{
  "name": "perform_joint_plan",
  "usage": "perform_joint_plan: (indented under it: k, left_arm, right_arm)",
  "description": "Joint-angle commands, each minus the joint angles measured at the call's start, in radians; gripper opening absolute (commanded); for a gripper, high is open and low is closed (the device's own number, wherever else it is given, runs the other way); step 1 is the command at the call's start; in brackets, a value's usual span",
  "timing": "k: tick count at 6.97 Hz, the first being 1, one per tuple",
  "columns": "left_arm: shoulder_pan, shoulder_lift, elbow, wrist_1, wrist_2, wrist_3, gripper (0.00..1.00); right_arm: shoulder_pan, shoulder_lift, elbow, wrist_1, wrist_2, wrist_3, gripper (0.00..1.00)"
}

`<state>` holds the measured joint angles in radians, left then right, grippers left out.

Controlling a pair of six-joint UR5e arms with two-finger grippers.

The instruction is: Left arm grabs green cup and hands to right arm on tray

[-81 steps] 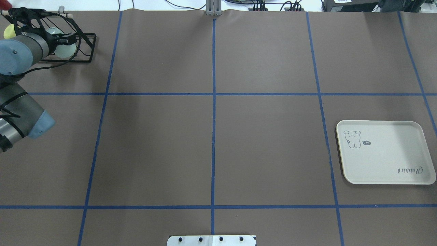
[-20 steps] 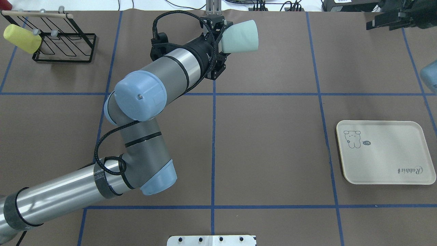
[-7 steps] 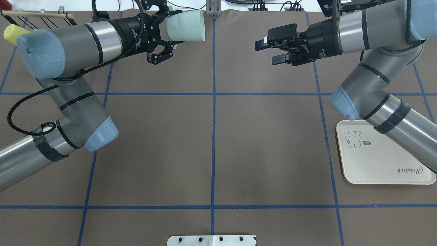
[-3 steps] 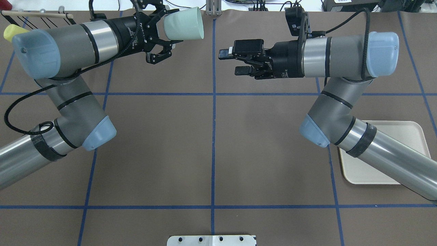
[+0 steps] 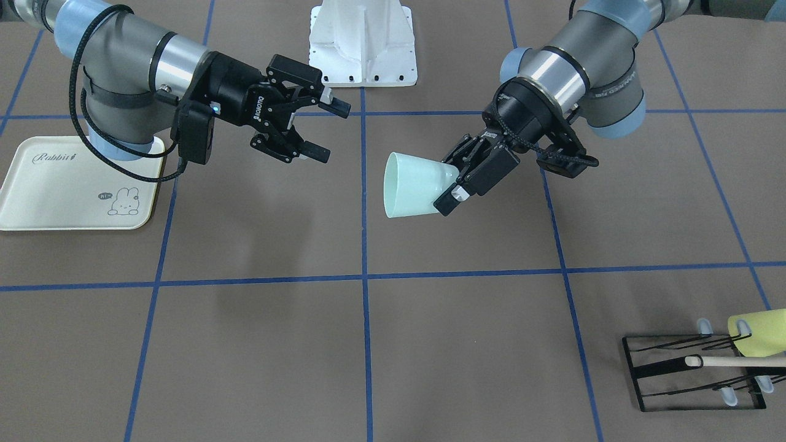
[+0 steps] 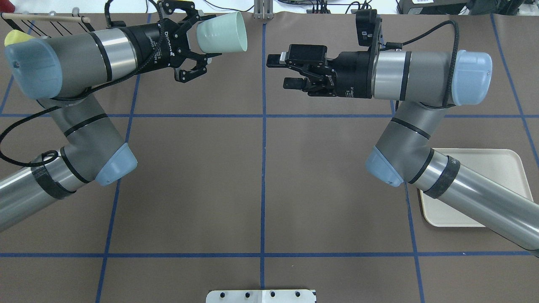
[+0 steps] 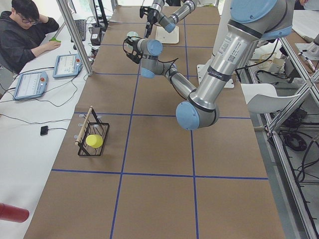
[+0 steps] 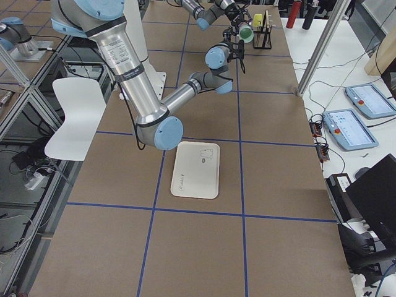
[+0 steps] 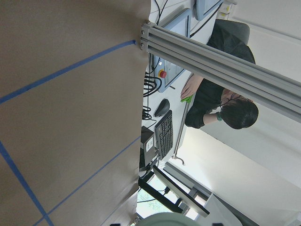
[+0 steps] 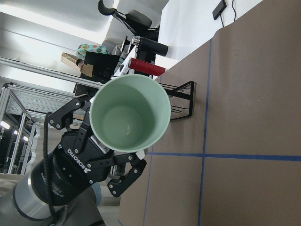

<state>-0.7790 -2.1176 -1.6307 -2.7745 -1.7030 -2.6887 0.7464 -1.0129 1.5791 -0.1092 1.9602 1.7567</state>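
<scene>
The green cup [image 6: 221,26] lies on its side in the air over the far middle of the table, its mouth toward the right arm. My left gripper [image 6: 201,37] is shut on the cup's base. The right gripper [image 6: 280,70] is open and level, its fingertips a short gap from the cup's rim and slightly nearer me. In the front view the cup [image 5: 411,184] faces the open right gripper [image 5: 331,132]. The right wrist view looks straight into the cup [image 10: 129,113]. The tray [image 6: 497,168] lies at the right, partly under the right arm.
A black wire rack [image 5: 694,368] with a yellow-green cup [image 5: 758,331] stands at the far left corner. A white base plate [image 5: 362,43] sits at the robot's edge. A person [image 7: 25,30] sits at a side desk beyond the table.
The left arm lifted the green cup off the rack and brought it to the far middle. The right arm swung in from the right, and its open gripper has closed in on the cup's mouth.
</scene>
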Motion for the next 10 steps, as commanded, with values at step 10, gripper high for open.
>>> perform_joint_plan:
  k: [10]
  left_arm:
    - [0.05, 0.031, -0.043, -0.019, -0.009, -0.111, 0.38]
  right_arm:
    - [-0.013, -0.003, -0.013, 0.006, -0.01, 0.013, 0.88]
